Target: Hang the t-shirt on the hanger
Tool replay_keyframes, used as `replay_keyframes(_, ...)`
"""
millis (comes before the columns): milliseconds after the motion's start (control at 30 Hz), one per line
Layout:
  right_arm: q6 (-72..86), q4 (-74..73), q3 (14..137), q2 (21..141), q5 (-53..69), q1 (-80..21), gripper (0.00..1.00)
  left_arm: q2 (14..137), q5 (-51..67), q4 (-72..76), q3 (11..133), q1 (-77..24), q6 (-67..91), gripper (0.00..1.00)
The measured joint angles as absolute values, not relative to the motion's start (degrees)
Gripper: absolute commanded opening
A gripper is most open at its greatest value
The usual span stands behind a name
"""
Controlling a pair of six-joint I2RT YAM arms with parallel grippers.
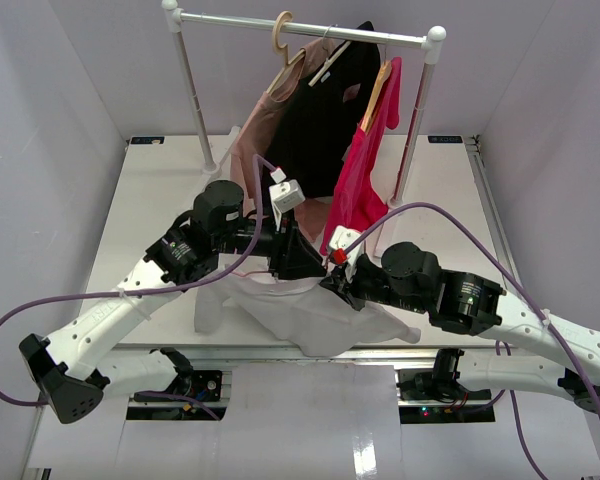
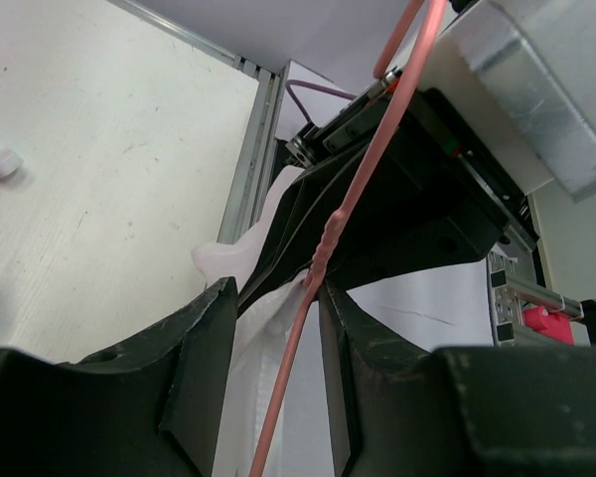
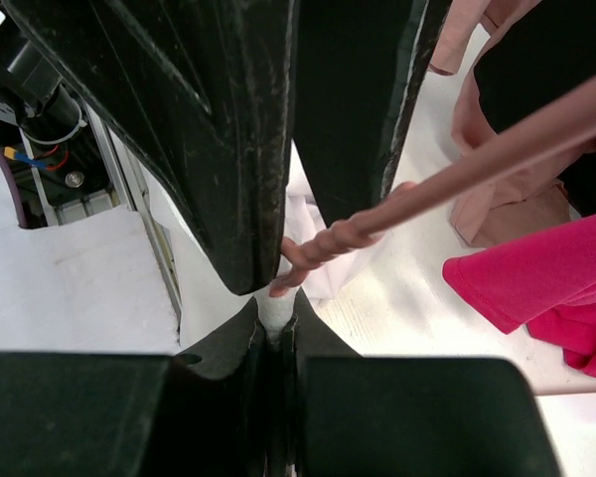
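The white t-shirt (image 1: pixel 310 315) hangs in a crumpled sheet between the two arms, over the table's near edge. My right gripper (image 1: pixel 335 283) is shut on a fold of it; the right wrist view shows white cloth (image 3: pixel 328 278) pinched in the right gripper (image 3: pixel 275 308). The thin pink hanger (image 3: pixel 477 164) has its twisted neck just above those jaws. In the left wrist view the hanger wire (image 2: pixel 372 159) runs between the jaws of my left gripper (image 2: pixel 276 288), which stand apart, with t-shirt fabric (image 2: pixel 248 338) behind it. The left gripper (image 1: pixel 302 262) faces the right one closely.
A white clothes rack (image 1: pixel 300 25) stands at the back of the table. A dusty-pink garment (image 1: pixel 260 140), a black shirt (image 1: pixel 325 110) and a magenta garment (image 1: pixel 365 180) hang from it on hangers. Its posts (image 1: pixel 193 90) rise on both sides. Purple cables loop around both arms.
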State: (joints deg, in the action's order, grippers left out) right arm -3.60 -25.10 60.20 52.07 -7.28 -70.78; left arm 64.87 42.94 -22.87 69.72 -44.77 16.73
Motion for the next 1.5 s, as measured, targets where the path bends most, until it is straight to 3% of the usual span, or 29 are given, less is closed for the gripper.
replay_keyframes(467, -3.60, -25.08, 60.18, 51.92, -6.02, -70.81, 0.08, 63.09, 42.65, -12.03, 66.88, -44.77, 22.32, 0.45)
replay_keyframes(767, -3.53, -25.10, 60.18, 51.99, -6.01, -70.78, 0.08, 63.11, 43.85, -8.59, 65.47, -44.83, 24.77, 0.22)
replay_keyframes(900, -3.38, -25.09, 60.18, 52.44, -6.17, -70.78, 0.08, 63.07, 44.40, -7.61, 64.94, -44.88, 25.67, 0.00)
replay_keyframes(1167, -3.38, -25.24, 60.18, 52.97, -6.42, -70.75, 0.08, 62.13, 43.22, -7.00, 63.44, -44.82, 26.09, 0.01)
replay_keyframes(1200, -3.38, -25.21, 60.18, 53.02, -6.39, -70.76, 0.08, 61.88, 42.88, -6.88, 63.21, -44.82, 26.21, 0.15)
replay_keyframes(1267, -3.38, -25.10, 60.22, 53.19, -6.39, -70.76, 0.08, 61.81, 42.67, -6.91, 63.14, -44.82, 26.53, 0.31)
replay_keyframes(1333, -3.38, -25.06, 60.23, 53.35, -6.38, -70.74, 0.08, 62.09, 42.82, -6.92, 63.17, -44.80, 27.13, 0.39)
replay_keyframes(1400, -3.40, -25.04, 60.23, 53.70, -6.12, -70.76, 0.08, 62.87, 42.94, -7.00, 63.43, -44.84, 27.54, 0.35)
replay_keyframes(1500, -3.37, -25.18, 60.23, 54.16, -6.13, -70.77, 0.08, 63.82, 43.04, -7.30, 63.48, -44.87, 27.90, 0.21)
